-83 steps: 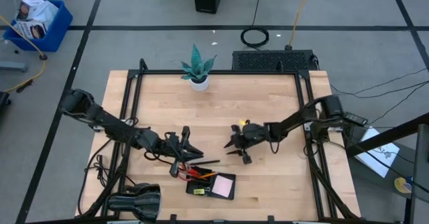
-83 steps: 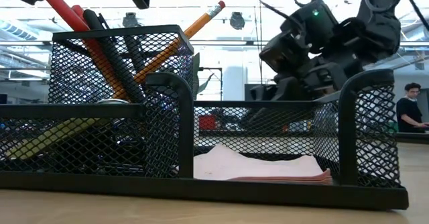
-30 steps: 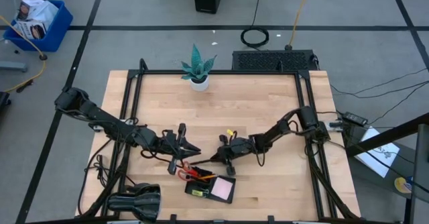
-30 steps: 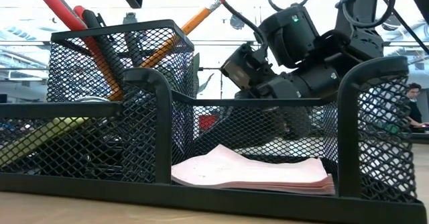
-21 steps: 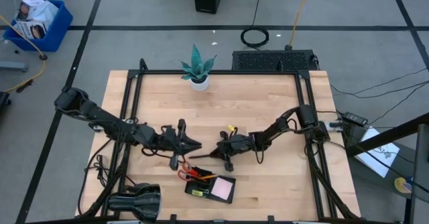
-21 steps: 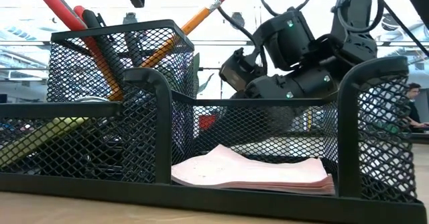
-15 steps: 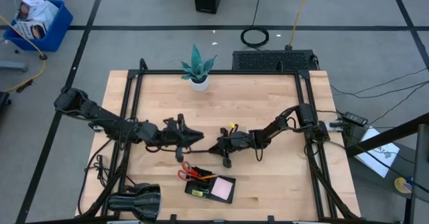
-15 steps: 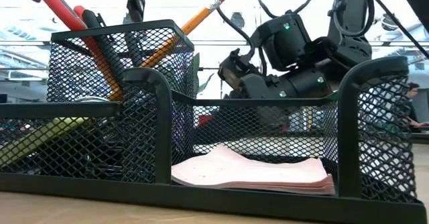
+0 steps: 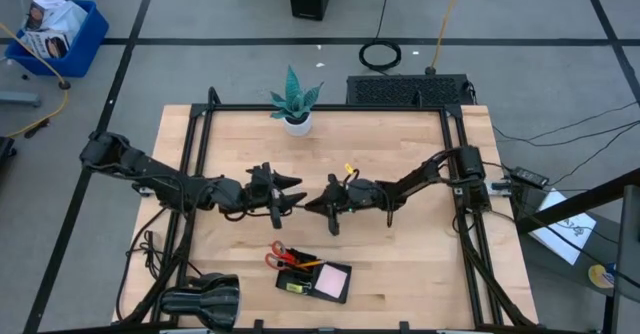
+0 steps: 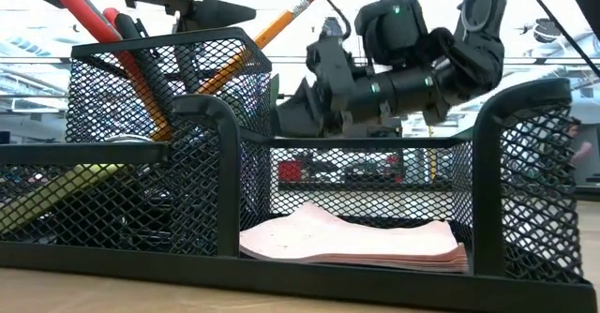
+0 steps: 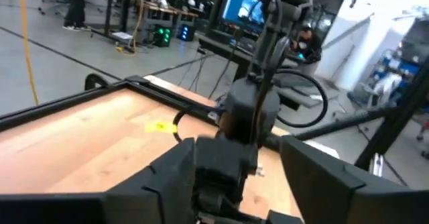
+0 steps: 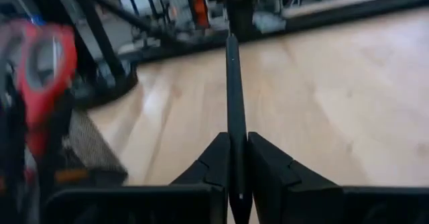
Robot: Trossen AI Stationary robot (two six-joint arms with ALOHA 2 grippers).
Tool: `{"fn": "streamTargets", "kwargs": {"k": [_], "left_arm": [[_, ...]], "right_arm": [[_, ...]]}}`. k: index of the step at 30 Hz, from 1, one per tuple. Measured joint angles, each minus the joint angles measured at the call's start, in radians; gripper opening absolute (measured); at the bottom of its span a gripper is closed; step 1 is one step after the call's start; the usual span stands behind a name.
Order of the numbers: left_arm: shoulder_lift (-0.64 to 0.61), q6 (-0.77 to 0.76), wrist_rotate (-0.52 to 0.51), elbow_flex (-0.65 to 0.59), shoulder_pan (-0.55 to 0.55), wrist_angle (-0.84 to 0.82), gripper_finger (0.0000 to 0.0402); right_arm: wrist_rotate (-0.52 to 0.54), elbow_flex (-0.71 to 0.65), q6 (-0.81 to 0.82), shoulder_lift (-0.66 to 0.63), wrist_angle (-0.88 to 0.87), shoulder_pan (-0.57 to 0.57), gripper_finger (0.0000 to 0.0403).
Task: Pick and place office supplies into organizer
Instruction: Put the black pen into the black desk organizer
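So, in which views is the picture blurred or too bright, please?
Low view: bright windows behind, so the right gripper is nearly a silhouette. Right wrist view: the red-handled scissors are blurred, the thin black pen sharper. Left wrist view: soft all over.

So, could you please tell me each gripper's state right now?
Left gripper: open, holding nothing.
Right gripper: shut on thin black pen.

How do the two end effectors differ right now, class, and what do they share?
The left end effector has its fingers spread and holds nothing; the right end effector is shut on a thin black pen. In the high view the left one points toward the table's right side, the right one toward its left. Both hover at mid-table, tips close together, behind the organizer.
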Motion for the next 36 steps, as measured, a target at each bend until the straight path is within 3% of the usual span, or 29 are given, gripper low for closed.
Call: {"fn": "streamTargets", "kwargs": {"k": [5, 8, 15, 22, 36], "left_arm": [[-0.067, 0.015, -0.044, 0.000, -0.002, -0.019, 0.0266], [-0.159, 0.036, -0.037, -0.001, -0.002, -0.114, 0.0285], [-0.269, 0.041, -0.010, 0.000, -0.034, -0.295, 0.0294], [-0.253, 0.023, -0.015, 0.000, -0.047, -0.305, 0.0275], [-0.127, 0.015, -0.016, 0.000, -0.047, -0.202, 0.0248]], "right_arm": [[0.001, -0.021, -0.009, -0.077, -0.008, -0.012, 0.0034], [0.001, -0.064, -0.017, -0.125, -0.007, -0.014, 0.0033], [0.002, -0.168, -0.026, -0.235, 0.050, -0.016, 0.0033], [0.000, -0.198, -0.031, -0.314, 0.130, -0.006, 0.0030], [-0.001, -0.198, -0.026, -0.314, 0.180, -0.005, 0.0029]]}}
